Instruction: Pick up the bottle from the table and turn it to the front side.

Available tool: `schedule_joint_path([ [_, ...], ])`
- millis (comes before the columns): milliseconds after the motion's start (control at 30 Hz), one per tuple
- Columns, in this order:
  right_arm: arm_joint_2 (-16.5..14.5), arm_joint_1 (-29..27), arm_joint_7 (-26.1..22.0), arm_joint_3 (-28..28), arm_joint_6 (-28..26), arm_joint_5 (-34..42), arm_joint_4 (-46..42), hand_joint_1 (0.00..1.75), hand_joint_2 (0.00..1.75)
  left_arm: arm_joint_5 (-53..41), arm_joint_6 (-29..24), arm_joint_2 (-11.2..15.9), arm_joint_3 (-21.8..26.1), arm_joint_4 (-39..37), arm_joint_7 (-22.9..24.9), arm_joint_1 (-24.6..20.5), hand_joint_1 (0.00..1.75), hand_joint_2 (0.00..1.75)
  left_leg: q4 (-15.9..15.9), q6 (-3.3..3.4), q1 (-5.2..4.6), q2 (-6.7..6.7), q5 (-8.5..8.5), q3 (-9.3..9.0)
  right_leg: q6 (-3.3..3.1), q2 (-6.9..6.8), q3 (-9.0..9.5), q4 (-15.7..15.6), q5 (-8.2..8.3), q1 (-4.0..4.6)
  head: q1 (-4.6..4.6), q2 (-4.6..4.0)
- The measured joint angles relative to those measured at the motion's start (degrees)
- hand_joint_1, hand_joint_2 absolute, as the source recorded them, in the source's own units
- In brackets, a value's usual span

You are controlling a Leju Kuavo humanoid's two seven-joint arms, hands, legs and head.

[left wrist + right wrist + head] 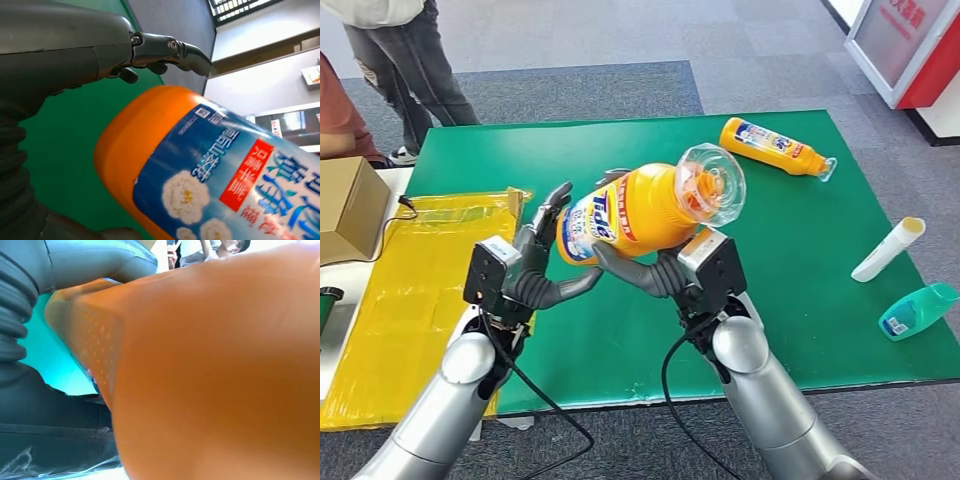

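Two silver arms rise from the bottom of the frame and meet at one orange bottle, lifted off the green table near the centre of the picture.

At far left sits a cardboard box, with a yellow plastic sheet spread just right of it. Two people stand at the upper left, beyond the table's edge.

Next, the left hand cups the bottle's base end, fingers spread around it; from the left wrist camera the fingers hang just over the orange base, though whether they press on it I cannot tell.

The bottle lies tilted on its side, clear cap pointing to the right and up. Its blue label reads "Tide" in blue letters, with a red strip beside it; close up, the label shows white flowers and Chinese writing too skewed to read.

The right hand grips the bottle from beneath, fingers wrapped under the body.

Further right, at the upper part of the table, a second orange bottle lies flat. At the right edge lie a white tube and a teal bottle, near each other.
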State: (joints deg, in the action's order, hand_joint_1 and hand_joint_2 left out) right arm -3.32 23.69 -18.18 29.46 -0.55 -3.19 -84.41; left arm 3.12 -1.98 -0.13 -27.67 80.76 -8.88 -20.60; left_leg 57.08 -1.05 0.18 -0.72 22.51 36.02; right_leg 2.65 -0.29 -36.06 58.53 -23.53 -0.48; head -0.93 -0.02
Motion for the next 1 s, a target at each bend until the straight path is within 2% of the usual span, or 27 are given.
schedule_joint_path([
  [367,0.00,0.17,0.15,0.00,0.53,-0.11,0.00,1.75,1.75,-4.52,-0.16,1.58,-0.81,-1.27,1.69,-1.21,0.00,1.75,0.00,0.00,0.00,0.00,0.00,0.00,0.00,0.00,0.00,0.00,0.00,0.00,0.00,0.00],
  [633,0.00,0.14,0.24,0.00,1.37,-0.68,0.05,1.75,1.75,-12.00,-3.14,1.86,-0.91,-1.37,2.10,-1.39,0.00,1.75,0.00,0.00,0.00,0.00,0.00,0.00,0.00,0.00,0.00,0.00,0.00,0.00,-0.01,0.00],
  [1000,0.00,0.11,0.33,0.00,1.43,-0.80,0.15,1.75,1.75,-13.18,-3.53,1.85,-0.87,-1.37,2.10,-1.39,0.00,1.75,0.00,0.00,0.00,0.00,0.00,0.00,0.00,0.00,0.00,0.00,0.00,0.00,-0.01,0.00],
])
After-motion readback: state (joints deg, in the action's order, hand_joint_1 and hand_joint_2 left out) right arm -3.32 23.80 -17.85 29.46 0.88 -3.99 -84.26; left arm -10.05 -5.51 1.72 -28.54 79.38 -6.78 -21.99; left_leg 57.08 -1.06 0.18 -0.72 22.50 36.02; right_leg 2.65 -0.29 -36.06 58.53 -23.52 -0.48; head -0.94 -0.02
